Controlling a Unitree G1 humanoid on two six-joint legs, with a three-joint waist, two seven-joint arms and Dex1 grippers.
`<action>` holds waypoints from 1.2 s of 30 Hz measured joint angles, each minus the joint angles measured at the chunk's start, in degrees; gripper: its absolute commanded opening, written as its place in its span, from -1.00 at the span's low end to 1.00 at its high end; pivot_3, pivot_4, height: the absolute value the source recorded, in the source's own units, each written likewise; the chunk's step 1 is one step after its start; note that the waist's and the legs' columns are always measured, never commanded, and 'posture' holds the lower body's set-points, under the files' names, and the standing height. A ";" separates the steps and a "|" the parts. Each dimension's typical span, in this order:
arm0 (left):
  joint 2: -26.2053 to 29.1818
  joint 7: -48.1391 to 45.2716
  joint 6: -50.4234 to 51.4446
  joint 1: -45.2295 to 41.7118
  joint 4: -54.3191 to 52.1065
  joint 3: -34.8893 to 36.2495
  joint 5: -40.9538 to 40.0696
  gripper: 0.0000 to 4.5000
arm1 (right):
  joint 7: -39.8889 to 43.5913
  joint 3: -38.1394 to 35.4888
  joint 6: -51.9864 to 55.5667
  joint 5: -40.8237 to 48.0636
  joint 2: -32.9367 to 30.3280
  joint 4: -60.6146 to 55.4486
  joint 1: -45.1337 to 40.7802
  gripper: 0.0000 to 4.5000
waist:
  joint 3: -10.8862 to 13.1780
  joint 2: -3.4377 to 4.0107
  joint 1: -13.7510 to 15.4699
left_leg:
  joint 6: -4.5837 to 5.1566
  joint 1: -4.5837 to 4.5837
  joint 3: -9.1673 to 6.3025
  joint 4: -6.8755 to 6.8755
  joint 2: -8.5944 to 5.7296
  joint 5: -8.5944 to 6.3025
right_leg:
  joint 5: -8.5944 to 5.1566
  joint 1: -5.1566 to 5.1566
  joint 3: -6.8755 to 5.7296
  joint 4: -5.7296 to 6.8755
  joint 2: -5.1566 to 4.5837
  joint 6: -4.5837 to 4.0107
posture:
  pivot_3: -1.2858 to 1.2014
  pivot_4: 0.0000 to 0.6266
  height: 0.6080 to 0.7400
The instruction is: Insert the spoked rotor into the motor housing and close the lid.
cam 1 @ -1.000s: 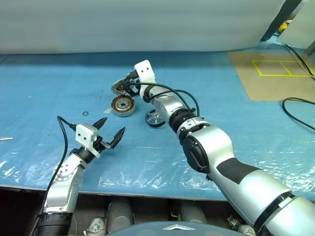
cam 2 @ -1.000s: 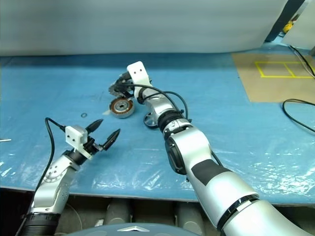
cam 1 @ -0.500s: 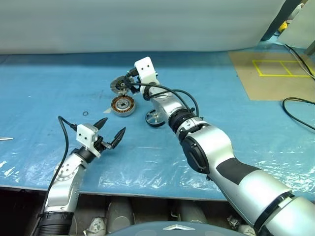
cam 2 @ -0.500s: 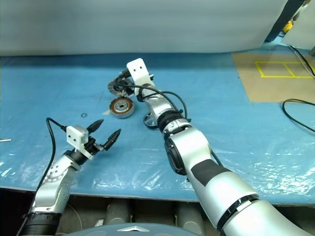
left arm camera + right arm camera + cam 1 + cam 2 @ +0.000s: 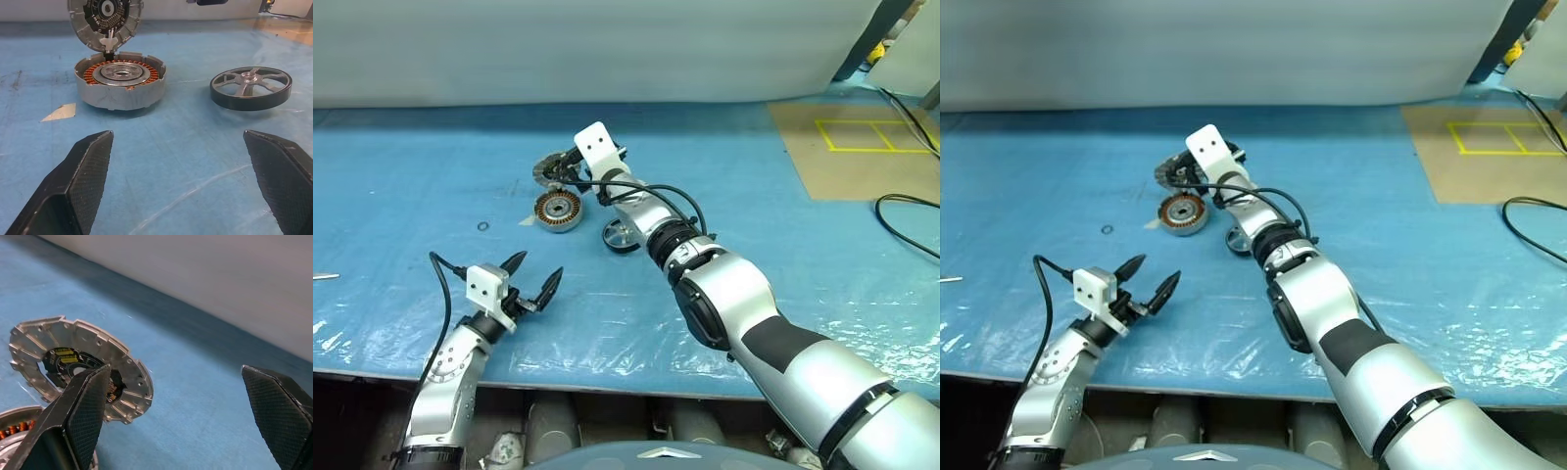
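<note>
The right arm stretches far forward, its right gripper point(image 5: 570, 166) spread wide just behind the motor housing point(image 5: 557, 210). The left gripper point(image 5: 532, 277) hovers nearer, splayed. The lid point(image 5: 105, 19) stands tilted behind the housing; the spoked rotor point(image 5: 251, 87) lies beside it.

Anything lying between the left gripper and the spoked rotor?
No. In the left wrist view, bare blue sheet runs from the open left gripper to the spoked rotor.

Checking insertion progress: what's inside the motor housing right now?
Inside the motor housing: a copper winding ring around a silver centre hub. No rotor; the spoked rotor lies beside it on the table. Beneath the hub is hidden.
</note>
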 measured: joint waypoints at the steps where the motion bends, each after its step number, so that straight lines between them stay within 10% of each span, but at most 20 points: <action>1: -0.28 0.30 -0.02 0.49 -0.34 -0.10 0.01 1.00 | -0.56 0.03 -0.01 -0.01 0.00 0.00 0.14 0.99 | 0.00 0.00 -0.01 | 0.00 0.00 0.00 -0.01 0.00 0.00 | 0.00 0.00 0.00 0.00 0.00 0.00 | 0.03 -0.52 1.00; 22: -2.15 5.63 1.34 12.32 -13.13 -2.41 1.21 1.00 | -9.30 -7.73 5.60 4.24 0.15 1.25 -5.00 0.99 | 0.03 0.04 -0.08 | -0.01 0.03 0.00 -0.03 0.00 -0.02 | -0.02 -0.04 0.03 0.01 0.02 0.03 | 0.03 -0.52 1.00; 36: -1.06 3.37 2.65 2.77 -6.81 -2.89 0.90 1.00 | 11.35 -5.39 -4.63 5.48 -0.26 -4.47 -4.43 0.99 | 0.05 0.06 -0.76 | -0.01 -0.03 0.03 -0.01 -0.04 -0.01 | -0.01 -0.08 0.09 0.01 0.01 0.04 | 0.03 -0.52 1.00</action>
